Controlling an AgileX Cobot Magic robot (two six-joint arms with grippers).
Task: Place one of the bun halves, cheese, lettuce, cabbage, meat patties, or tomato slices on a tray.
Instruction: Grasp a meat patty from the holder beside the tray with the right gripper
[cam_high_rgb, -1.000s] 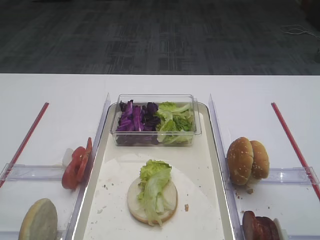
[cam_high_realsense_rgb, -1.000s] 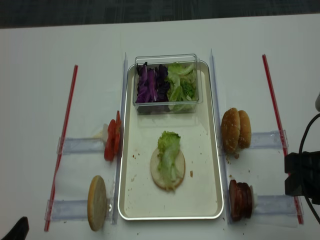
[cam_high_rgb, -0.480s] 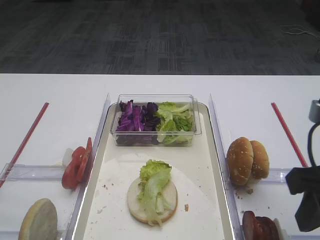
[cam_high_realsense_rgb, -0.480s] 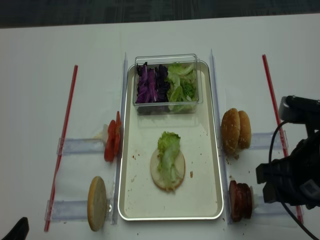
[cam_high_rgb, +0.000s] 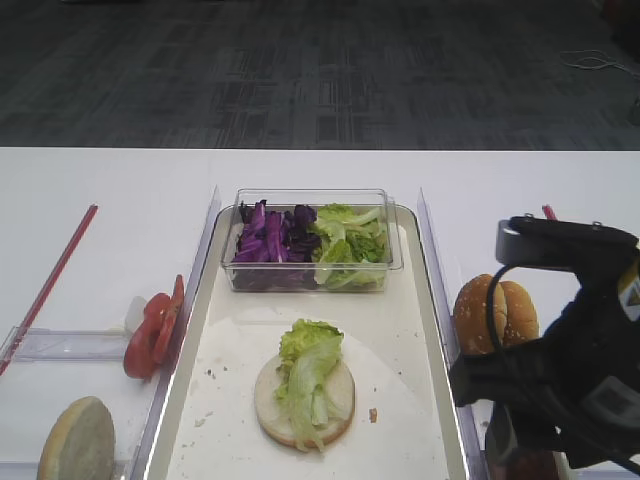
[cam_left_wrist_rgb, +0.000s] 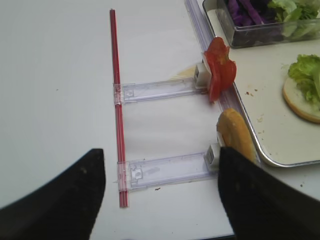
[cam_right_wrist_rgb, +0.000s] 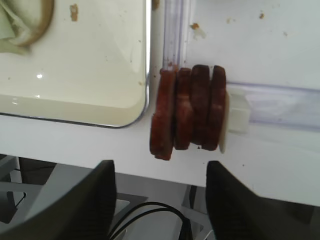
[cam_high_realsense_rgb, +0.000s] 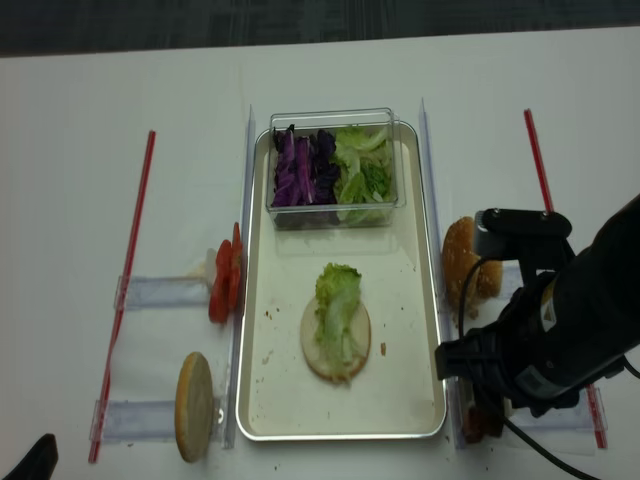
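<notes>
Tomato slices (cam_high_rgb: 153, 335) stand on edge at nine o'clock of the tray (cam_high_rgb: 428, 330), whose bun base carries lettuce (cam_high_rgb: 307, 368). At four o'clock, the meat patties (cam_right_wrist_rgb: 189, 112) stand packed together on the tabletop (cam_high_rgb: 120, 190). The right hand (cam_right_wrist_rgb: 160, 200) hovers above them with jaws spread wide and empty; they look firm but greasy, so pinching one disc across its flat faces seems safest.

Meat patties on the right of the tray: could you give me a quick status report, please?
Right gripper open, above the meat patties, nothing held. Left gripper open, empty. Four patties on edge beside the tray. Nothing in the way.
</notes>
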